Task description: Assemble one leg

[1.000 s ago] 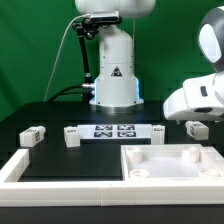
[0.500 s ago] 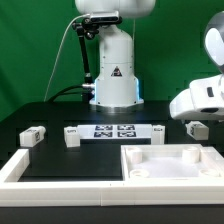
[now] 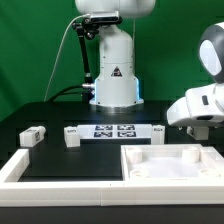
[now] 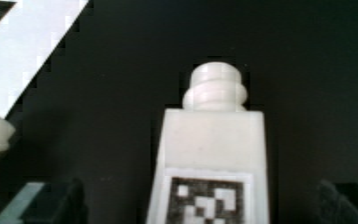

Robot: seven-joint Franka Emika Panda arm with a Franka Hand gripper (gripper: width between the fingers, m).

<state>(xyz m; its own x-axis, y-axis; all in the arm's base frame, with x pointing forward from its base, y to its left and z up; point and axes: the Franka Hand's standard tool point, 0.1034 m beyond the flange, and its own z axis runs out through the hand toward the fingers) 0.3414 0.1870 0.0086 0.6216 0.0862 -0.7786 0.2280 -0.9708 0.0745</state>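
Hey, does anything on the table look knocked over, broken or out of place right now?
Nothing stands out. The leg under the open gripper looks whole, peg intact; the marker board and the rimmed square piece lie flat on the table.

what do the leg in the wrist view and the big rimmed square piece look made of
The leg: probably white plastic, smooth and matte, with a rounded moulded peg and a printed black-and-white tag. The rimmed square piece: likely the same plastic, judging by its even white and soft-edged rim.
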